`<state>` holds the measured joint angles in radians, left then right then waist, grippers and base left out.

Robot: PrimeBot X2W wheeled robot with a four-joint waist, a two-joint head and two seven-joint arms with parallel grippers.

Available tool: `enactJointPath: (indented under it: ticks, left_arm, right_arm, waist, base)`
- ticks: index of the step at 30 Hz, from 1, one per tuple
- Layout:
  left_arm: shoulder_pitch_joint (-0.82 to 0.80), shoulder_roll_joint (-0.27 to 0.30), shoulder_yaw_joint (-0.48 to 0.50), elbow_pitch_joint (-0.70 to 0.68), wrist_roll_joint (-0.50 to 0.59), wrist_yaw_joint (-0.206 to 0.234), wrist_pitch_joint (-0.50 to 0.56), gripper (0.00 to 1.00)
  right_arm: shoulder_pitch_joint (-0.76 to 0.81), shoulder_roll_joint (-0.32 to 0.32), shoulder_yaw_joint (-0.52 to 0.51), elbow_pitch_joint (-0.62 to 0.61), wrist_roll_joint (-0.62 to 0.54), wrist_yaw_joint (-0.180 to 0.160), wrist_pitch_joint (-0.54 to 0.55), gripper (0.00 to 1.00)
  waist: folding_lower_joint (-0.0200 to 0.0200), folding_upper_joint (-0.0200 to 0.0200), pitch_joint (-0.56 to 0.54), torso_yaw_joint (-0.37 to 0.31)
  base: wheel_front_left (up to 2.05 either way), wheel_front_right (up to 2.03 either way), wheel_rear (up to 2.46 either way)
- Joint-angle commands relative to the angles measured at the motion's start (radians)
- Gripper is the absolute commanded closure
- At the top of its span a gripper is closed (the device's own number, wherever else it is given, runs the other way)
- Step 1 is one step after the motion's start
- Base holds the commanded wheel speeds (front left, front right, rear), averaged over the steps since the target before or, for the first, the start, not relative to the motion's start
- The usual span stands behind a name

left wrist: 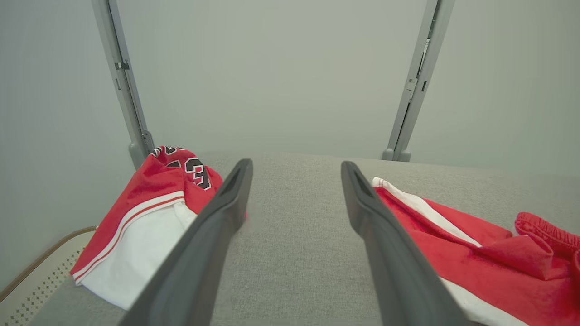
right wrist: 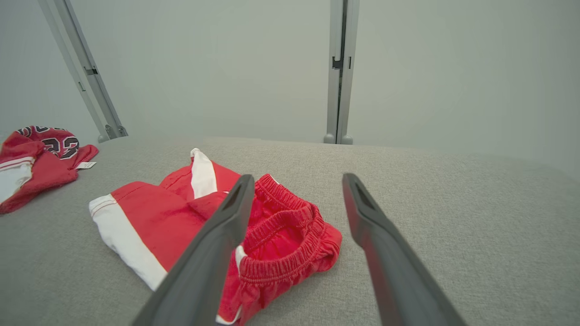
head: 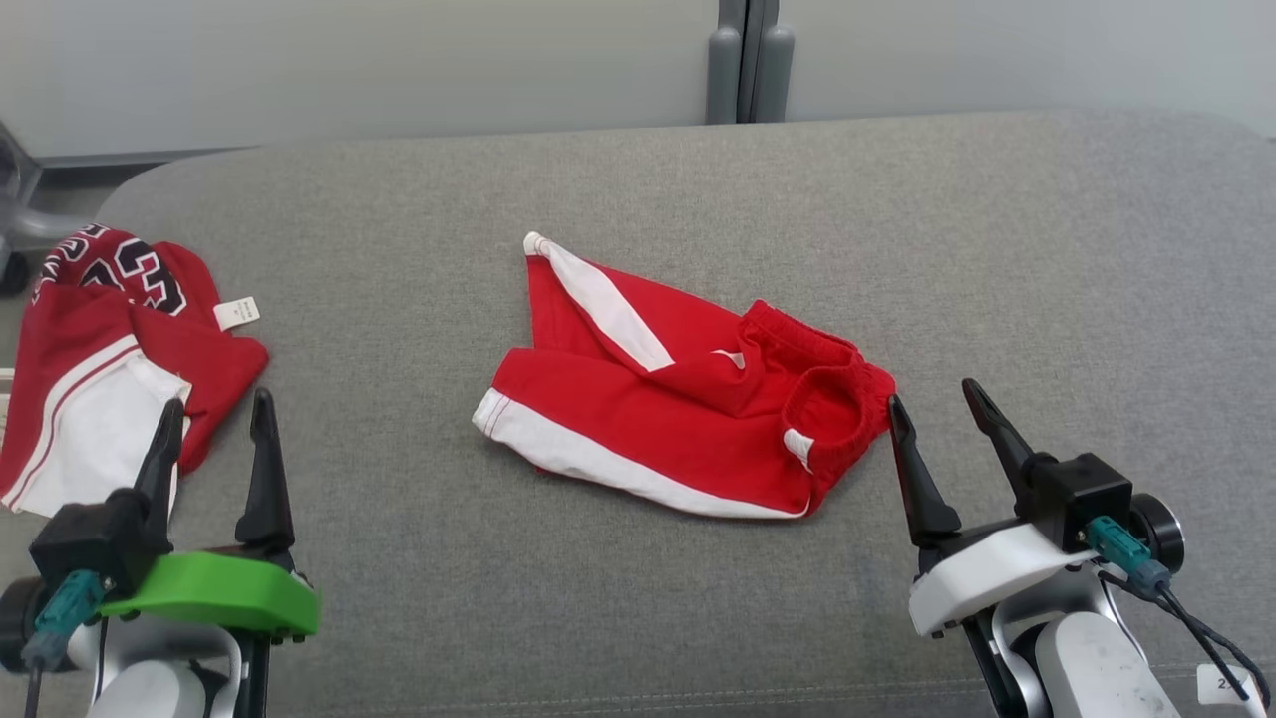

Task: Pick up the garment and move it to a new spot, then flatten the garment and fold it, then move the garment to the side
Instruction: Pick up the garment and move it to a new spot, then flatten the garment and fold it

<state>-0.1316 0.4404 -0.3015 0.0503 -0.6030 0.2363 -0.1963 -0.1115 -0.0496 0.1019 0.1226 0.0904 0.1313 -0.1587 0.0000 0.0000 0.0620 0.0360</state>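
On pad [head: 618, 608]: one shorts [head: 648, 404], one jersey [head: 110, 334]

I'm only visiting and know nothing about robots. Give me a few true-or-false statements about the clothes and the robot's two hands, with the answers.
1. The red shorts with white side stripes lie rumpled on the grey fabric surface. True.
2. The right hand is lifting the shorts into the air. False: its fingers stand open beside the elastic waistband, and the shorts lie on the surface.
3. The red and white jersey with black numerals lies on the robot's left, apart from the shorts. True.
4. The left hand is clamped shut on the jersey. False: its fingers are spread open and hold nothing.
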Motion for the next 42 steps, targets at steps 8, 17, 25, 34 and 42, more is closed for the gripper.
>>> enactJointPath:
  ticks: [8, 17, 25, 34, 42]
  left_arm:
    - [0.123, 0.016, -0.016, -0.095, 0.019, 0.049, 0.022, 0.0]
    - [0.144, 0.021, -0.035, -0.127, 0.016, 0.059, 0.044, 0.0]
    - [0.135, 0.02, -0.041, -0.131, 0.017, 0.063, 0.051, 0.0]
    - [0.102, 0.005, -0.055, -0.123, 0.008, 0.053, 0.06, 0.0]
    - [0.019, -0.036, -0.099, -0.086, 0.016, 0.014, 0.05, 0.0]
  right_arm:
    - [0.083, -0.002, -0.032, -0.045, 0.019, -0.001, 0.024, 0.0]
    - [0.133, -0.002, -0.056, -0.092, 0.027, -0.001, 0.046, 0.0]
    - [0.135, -0.002, -0.056, -0.105, 0.03, -0.001, 0.051, 0.0]
    - [0.098, -0.003, -0.002, -0.09, -0.011, -0.001, 0.091, 0.0]
    - [0.008, -0.088, 0.104, -0.032, -0.027, -0.001, 0.18, 0.0]
  waist:
    - [0.0, 0.0, -0.077, 0.001]
    - [0.0, 0.0, -0.088, -0.008]
    - [0.0, 0.0, -0.085, -0.01]
    - [0.0, 0.0, -0.07, 0.017]
    - [0.0, 0.0, 0.016, 0.103]
  base:
    - [0.0, 0.0, 0.0]
    - [0.0, 0.0, 0.0]
    - [0.0, 0.0, 0.0]
    - [0.0, 0.0, 0.0]
    - [0.0, 0.0, 0.0]
